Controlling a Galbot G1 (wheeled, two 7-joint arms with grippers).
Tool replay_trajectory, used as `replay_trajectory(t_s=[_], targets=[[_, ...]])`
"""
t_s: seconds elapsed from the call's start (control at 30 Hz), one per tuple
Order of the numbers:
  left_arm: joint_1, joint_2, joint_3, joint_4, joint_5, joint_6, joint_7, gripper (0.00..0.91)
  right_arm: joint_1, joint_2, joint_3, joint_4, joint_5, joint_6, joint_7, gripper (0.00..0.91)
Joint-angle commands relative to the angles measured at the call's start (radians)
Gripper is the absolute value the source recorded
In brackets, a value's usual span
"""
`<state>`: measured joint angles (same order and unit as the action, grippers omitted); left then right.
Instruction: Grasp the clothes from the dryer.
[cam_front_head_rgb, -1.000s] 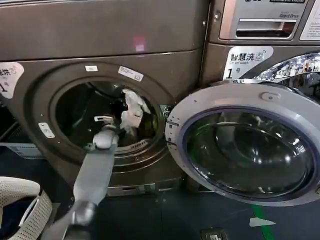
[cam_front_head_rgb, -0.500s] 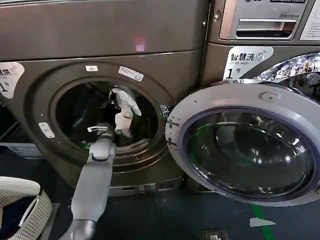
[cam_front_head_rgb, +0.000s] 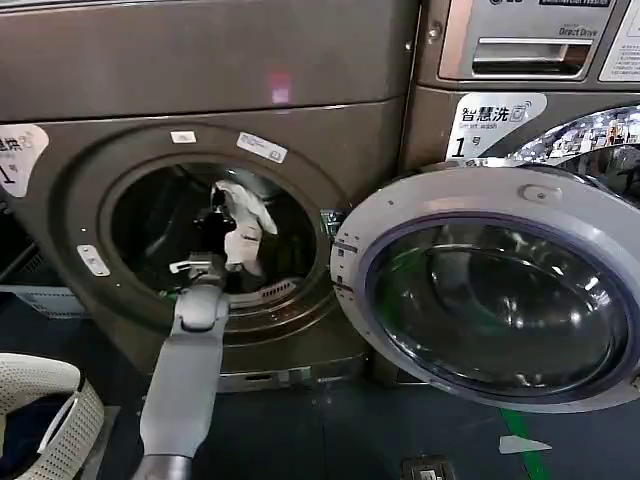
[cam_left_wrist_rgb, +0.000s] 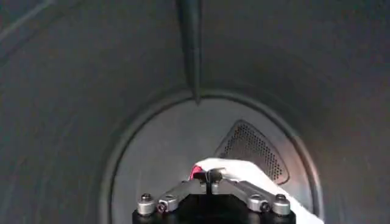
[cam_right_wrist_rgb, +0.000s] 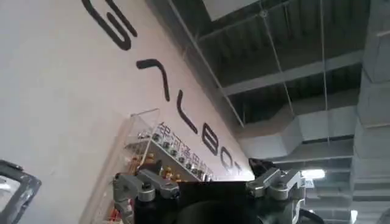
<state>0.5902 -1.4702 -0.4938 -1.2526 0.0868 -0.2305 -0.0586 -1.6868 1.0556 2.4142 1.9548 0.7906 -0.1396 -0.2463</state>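
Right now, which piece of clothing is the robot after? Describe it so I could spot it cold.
Find the open dryer with its round door swung aside. Inside the dark drum, the left gripper is shut on a white cloth, hanging crumpled off the drum floor. It is the only pale thing in there.

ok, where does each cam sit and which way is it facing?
Head: above, looking forward and down at the dryer; left arm reaches into the drum.
Left wrist: inside the drum, facing its back wall; left gripper shut on white cloth.
Right wrist: aimed up at wall lettering and ceiling; right gripper open.
Shared: white cloth, head and left wrist.
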Motion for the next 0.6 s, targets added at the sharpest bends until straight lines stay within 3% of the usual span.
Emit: replay_trajectory(t_s=[0.03, 0.6], targets=[[0.035, 0.0, -0.006, -0.035, 0.012, 0.033, -0.017, 0.0, 0.0, 0.001, 0.002, 0.011, 0.004, -0.004, -0.012, 0.907], [0.036, -0.002, 0.002, -0.036, 0.013, 0.045, -0.013, 0.0, -0.004, 0.015, 0.004, 0.019, 0.0, -0.008, -0.016, 0.907]])
